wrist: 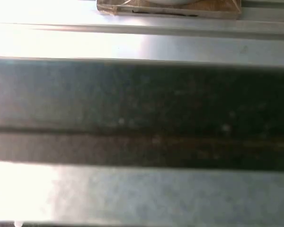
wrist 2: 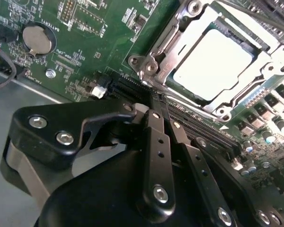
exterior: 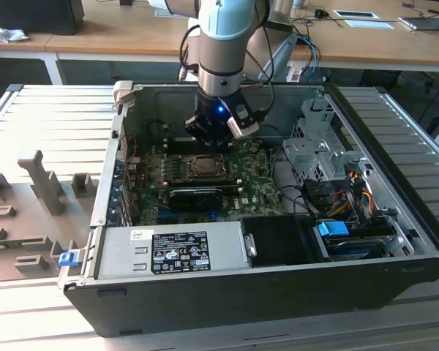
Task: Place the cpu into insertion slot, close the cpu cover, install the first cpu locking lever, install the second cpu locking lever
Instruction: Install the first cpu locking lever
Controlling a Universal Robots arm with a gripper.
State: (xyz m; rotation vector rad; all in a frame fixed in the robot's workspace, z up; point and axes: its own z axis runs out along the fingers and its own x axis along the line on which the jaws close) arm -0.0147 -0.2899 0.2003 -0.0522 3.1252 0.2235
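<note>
A table of ribbed grey metal slats (exterior: 51, 117) carries the scene in the exterior view. An open black computer case (exterior: 263, 292) stands directly on it, in the middle. At the exterior view's left, grey moulded fixtures (exterior: 40, 183) rest on the slats, just beside the case. Behind, a wooden desk (exterior: 117, 33) stands apart.

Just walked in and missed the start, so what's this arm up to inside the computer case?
The arm's gripper, fingers together and holding nothing, sits low over the green motherboard at the edge of the insertion slot. The cpu already lies in the slot, with the cpu cover closed down around it.
</note>
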